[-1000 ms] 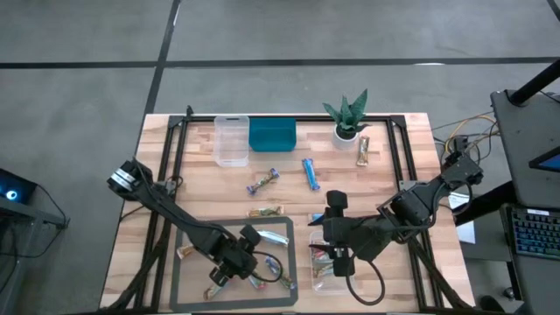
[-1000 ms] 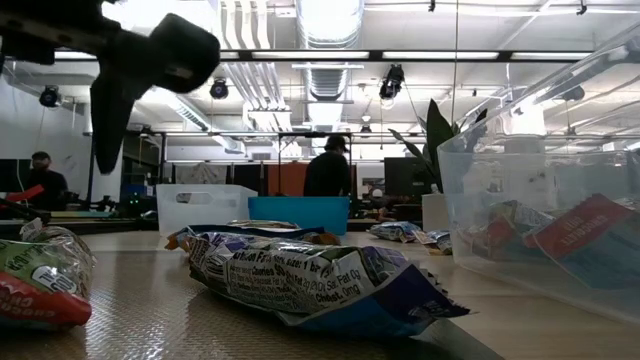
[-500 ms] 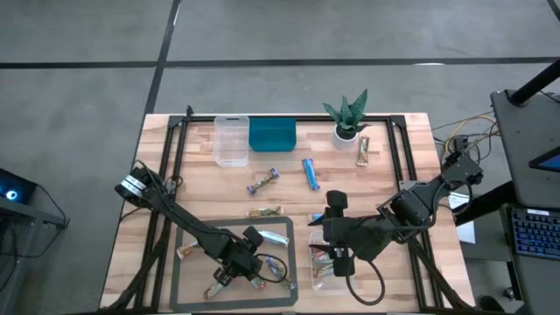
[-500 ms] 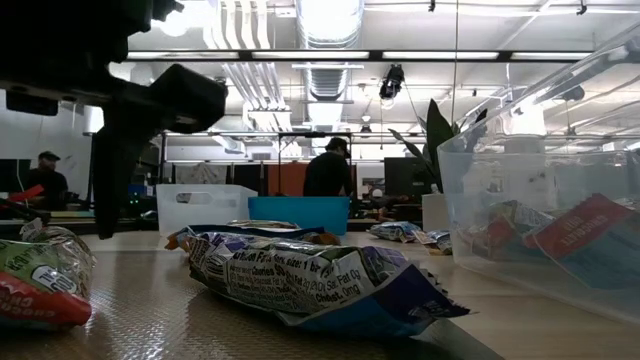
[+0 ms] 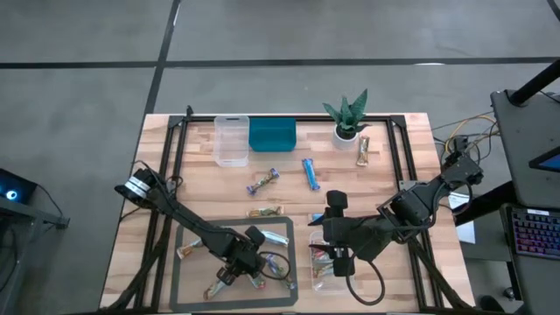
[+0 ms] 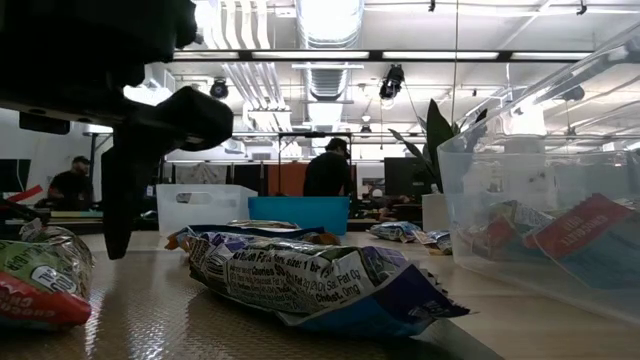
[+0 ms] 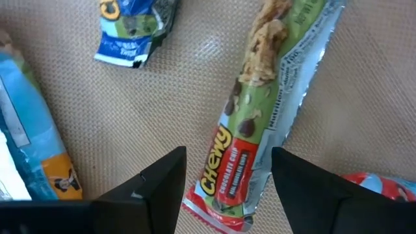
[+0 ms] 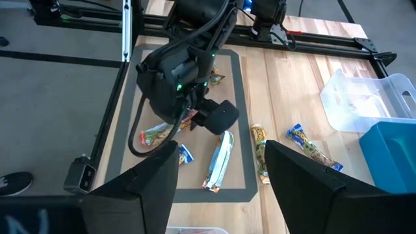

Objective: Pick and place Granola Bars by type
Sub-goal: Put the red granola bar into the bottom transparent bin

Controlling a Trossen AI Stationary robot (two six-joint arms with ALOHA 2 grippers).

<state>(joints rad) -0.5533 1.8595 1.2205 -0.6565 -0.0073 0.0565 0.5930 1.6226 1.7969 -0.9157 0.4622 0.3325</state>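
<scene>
Left gripper (image 5: 229, 273) low over grey mat (image 5: 180, 273), open, empty. Right gripper (image 5: 339, 259) open above tub (image 5: 328, 280), idle.
Left wrist view: green bar (image 7: 269, 110) lies flat between fingers (image 7: 153, 187), untouched, long axis running diagonally away from gripper, red end nearest.
Low view: left gripper (image 6: 125, 190) hangs just above mat.

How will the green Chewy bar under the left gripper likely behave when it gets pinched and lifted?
The green Chewy bar lies flat, so it probably won't roll. Its glossy wrapper may be slippery, and the crimped ends would likely flex. The left gripper, open, straddles one end, so the bar may droop.
</scene>
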